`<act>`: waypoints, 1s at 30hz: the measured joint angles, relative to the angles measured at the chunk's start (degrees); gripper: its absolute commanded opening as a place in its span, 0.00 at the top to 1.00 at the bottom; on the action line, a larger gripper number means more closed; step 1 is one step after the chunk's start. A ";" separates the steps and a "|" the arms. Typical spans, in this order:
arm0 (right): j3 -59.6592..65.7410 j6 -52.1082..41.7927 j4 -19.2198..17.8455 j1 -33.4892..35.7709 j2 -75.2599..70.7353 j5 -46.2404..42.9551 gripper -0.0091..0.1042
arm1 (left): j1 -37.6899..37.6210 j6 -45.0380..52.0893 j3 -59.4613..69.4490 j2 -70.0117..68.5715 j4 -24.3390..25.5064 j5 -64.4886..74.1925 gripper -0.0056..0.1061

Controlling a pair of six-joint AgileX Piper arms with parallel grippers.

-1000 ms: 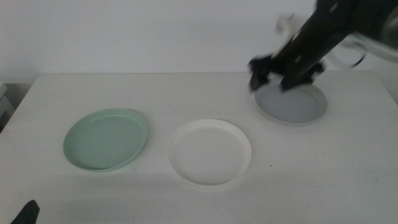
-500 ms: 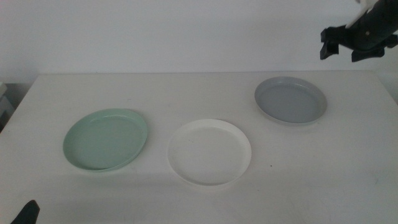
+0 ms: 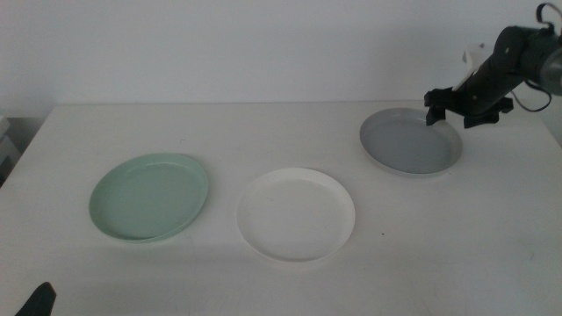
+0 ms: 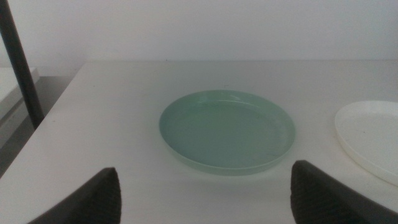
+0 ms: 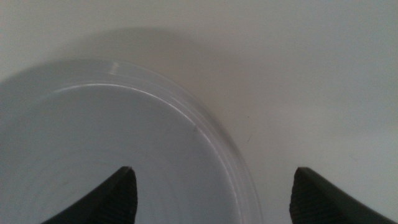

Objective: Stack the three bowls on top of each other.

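Over the far rim of the grey bowl (image 3: 410, 143) I hold my right gripper (image 3: 467, 107), jaws spread wide, rim between them; left gripper (image 4: 202, 193) waits wide apart.

white table (image 3: 263, 132), green bowl (image 3: 149, 196), white bowl (image 3: 296, 214), grey bowl (image 3: 410, 142)

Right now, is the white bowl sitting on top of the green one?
No, the white bowl sits on the table beside the mint green bowl, apart from it.

I see a big white table (image 3: 290, 132) with a plain white wall (image 3: 219, 44) behind it, a dark pole (image 4: 18, 62) standing off its side, and a grey floor (image 4: 12, 149) down below.
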 measured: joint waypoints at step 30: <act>23.02 -5.26 8.70 3.25 -22.28 -10.08 0.93 | 0.00 -0.07 0.00 0.00 0.00 0.00 0.02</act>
